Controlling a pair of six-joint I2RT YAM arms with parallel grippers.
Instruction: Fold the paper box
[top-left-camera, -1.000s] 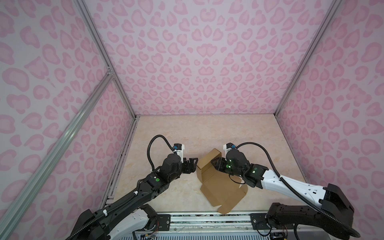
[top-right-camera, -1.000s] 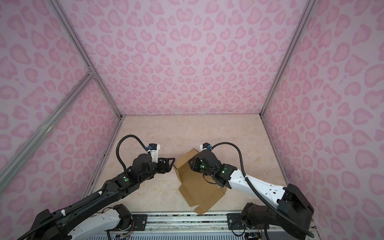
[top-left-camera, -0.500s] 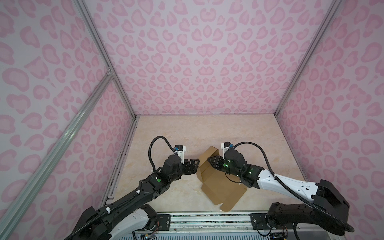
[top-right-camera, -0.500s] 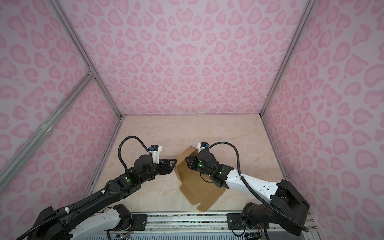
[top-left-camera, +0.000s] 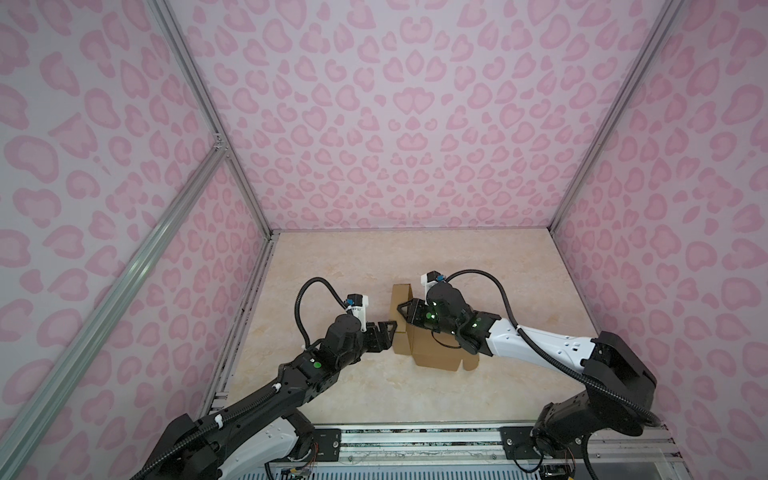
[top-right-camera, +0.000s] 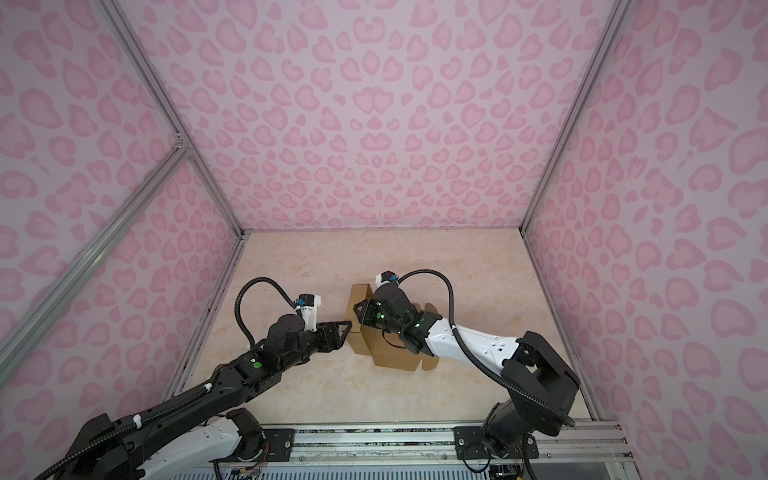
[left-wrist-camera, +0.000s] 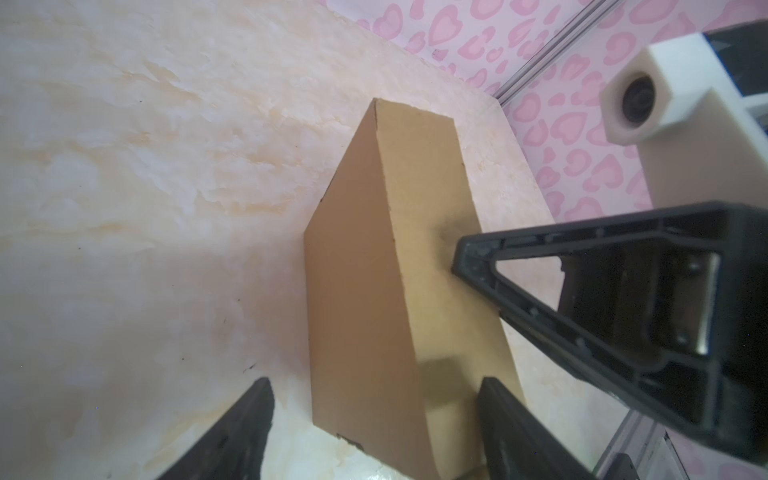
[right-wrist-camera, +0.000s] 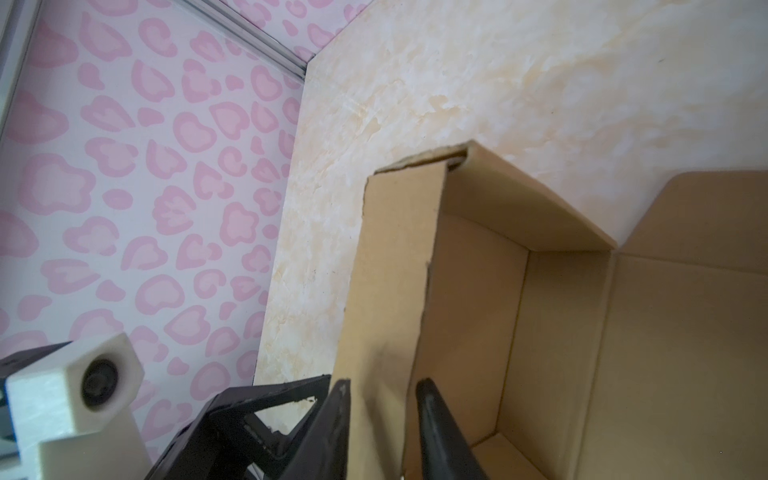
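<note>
Cardboard of the paper box (top-left-camera: 436, 353), on the table (top-left-camera: 374, 266) between my arms, looks light, stiff but creasable, so I would hold its raised left wall, which the right end effector (right-wrist-camera: 382, 415) pinches and the spread left end effector (left-wrist-camera: 374, 386) straddles.

On table (top-left-camera: 415, 257), front-centre: paper box (top-left-camera: 436, 353)

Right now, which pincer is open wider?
The left pincer: its jaws stand wide apart by the paper box, while the right pincer has them nearly together, pinching a raised wall.
</note>
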